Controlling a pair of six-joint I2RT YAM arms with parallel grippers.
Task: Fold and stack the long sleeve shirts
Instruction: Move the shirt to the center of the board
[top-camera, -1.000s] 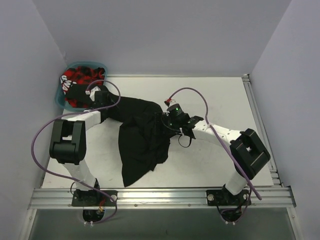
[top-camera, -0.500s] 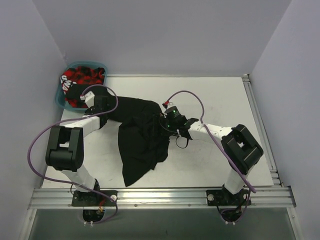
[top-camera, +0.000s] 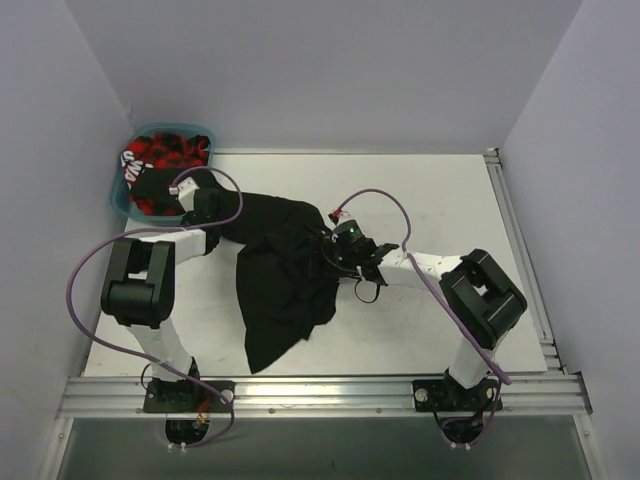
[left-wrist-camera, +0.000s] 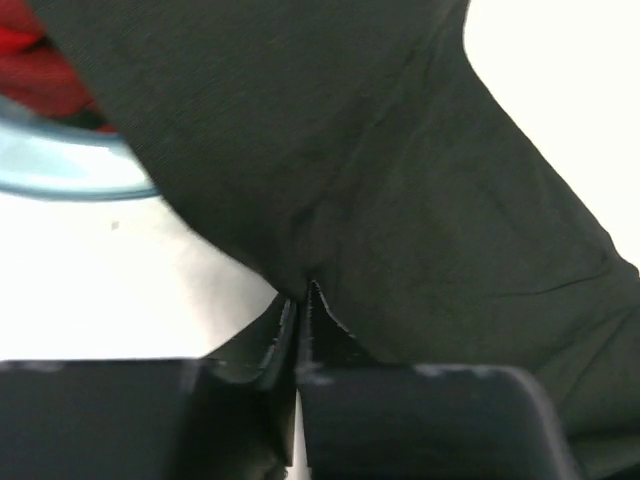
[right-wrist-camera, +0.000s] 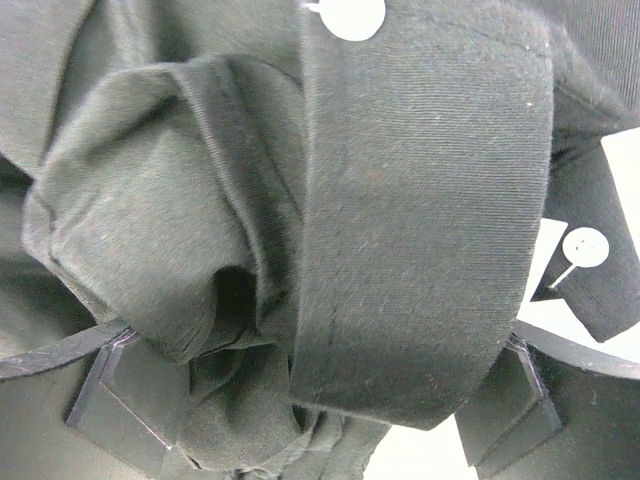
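Observation:
A black long sleeve shirt (top-camera: 282, 275) lies crumpled across the middle of the white table. My left gripper (top-camera: 214, 213) is at its far left corner, beside the basket. In the left wrist view the left gripper (left-wrist-camera: 300, 296) is shut, pinching a fold of the black cloth (left-wrist-camera: 400, 200). My right gripper (top-camera: 323, 252) is at the shirt's right edge. The right wrist view shows the right gripper (right-wrist-camera: 310, 400) open wide, with the buttoned band (right-wrist-camera: 420, 200) and a bunched fold (right-wrist-camera: 150, 230) lying between its fingers (right-wrist-camera: 115, 390). Two pale buttons (right-wrist-camera: 345, 15) show there.
A teal plastic basket (top-camera: 122, 196) stands at the far left corner, holding red and black garments (top-camera: 165, 152); its rim (left-wrist-camera: 60, 175) shows in the left wrist view. Metal rails run along the table's right edge (top-camera: 515, 240) and front edge (top-camera: 320, 390).
My left gripper has shut on the shirt's cloth near the basket. The right gripper has come down a little onto the shirt's edge, still open.

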